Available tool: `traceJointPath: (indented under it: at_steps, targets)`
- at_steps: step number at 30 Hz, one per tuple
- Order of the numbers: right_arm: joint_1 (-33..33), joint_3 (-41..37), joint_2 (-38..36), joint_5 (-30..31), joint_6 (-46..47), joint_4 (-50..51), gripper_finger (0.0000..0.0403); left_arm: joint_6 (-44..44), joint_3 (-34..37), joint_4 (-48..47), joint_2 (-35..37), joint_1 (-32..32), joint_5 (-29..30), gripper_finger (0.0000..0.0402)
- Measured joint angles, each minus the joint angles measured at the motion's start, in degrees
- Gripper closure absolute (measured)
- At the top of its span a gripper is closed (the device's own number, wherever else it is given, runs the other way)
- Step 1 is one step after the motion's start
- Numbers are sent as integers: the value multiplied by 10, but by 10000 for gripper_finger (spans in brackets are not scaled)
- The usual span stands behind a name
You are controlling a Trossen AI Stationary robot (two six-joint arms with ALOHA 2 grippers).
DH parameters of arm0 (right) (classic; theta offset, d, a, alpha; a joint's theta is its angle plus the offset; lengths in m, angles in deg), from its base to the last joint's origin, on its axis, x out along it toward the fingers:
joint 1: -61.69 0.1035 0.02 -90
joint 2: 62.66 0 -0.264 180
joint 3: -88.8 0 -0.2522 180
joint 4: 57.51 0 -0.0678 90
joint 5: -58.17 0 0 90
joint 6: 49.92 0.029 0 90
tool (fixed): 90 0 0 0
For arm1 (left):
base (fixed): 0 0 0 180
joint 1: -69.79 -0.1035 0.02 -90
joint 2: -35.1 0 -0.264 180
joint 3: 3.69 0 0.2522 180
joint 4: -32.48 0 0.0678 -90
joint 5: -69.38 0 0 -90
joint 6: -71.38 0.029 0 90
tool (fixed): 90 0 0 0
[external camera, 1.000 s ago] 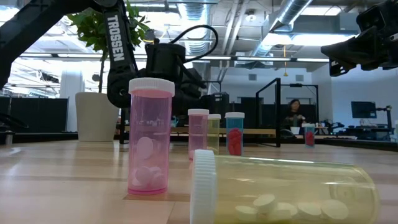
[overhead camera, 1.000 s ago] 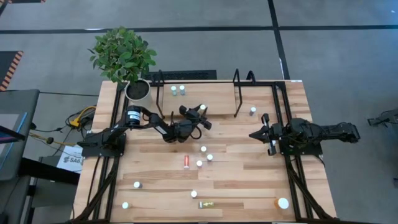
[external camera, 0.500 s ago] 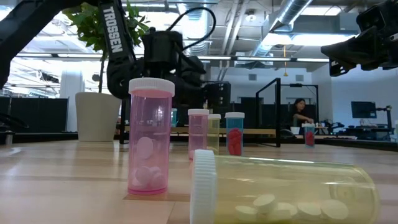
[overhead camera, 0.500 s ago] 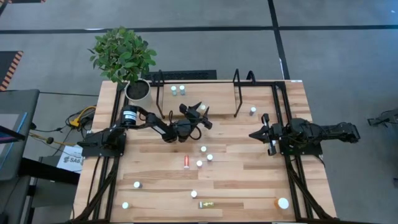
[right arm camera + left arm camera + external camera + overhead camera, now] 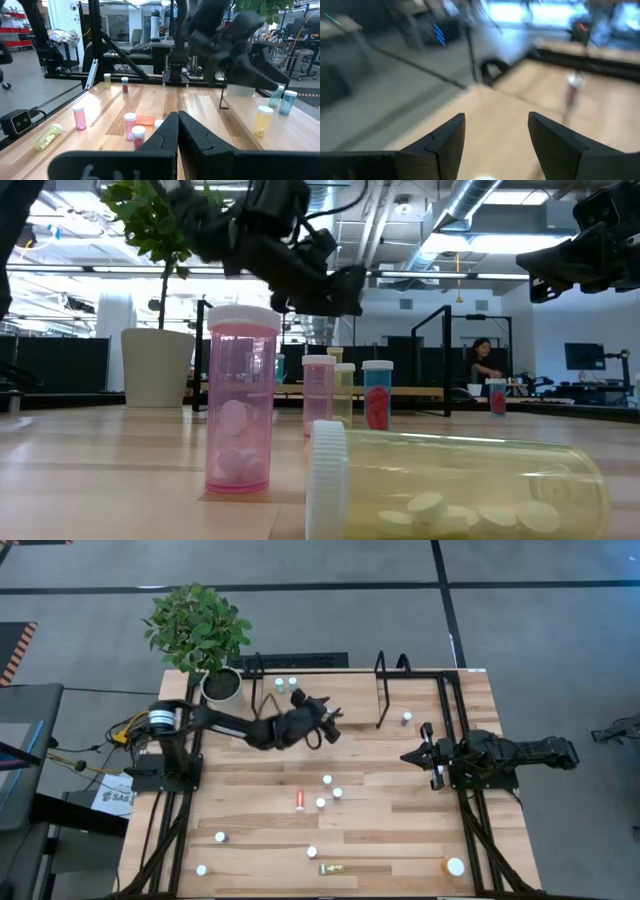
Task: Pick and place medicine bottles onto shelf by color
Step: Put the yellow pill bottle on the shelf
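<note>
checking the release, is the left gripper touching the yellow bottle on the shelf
Apart. In the low view the left gripper hangs open, raised clear above the yellow white-capped bottle on the black-framed wooden shelf.

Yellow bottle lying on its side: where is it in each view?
High view: bottom centre, yellow bottle.
Low view: foreground, lower right.
Left wrist view: not in it.
Right wrist view: lower left.
Shared landmark: upright pink bottle beside it.

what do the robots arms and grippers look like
Both arms are dark, jointed, with black cables looping along them. The left arm has a silver-and-blue ring at one joint; its left gripper has two flat, tapered black fingers. The right gripper looks alike, angular and matte black.
</note>
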Motion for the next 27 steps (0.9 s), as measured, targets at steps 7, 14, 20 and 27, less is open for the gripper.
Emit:
traceJointPath:
  at_steps: [7, 14, 20, 27]
  targets:
    - [0, 0, 0, 0, 0, 0, 377, -27, -140, -307, 40, -47, -174, 195]
    - [0, 0, 0, 0, 0, 0, 377, -19, -266, -527, 27, -92, -292, 195]
    - [0, 0, 0, 0, 0, 0, 377, -18, -276, -560, 16, -102, -315, 195]
    - [0, 0, 0, 0, 0, 0, 377, 35, -273, -555, -10, -102, -317, 195]
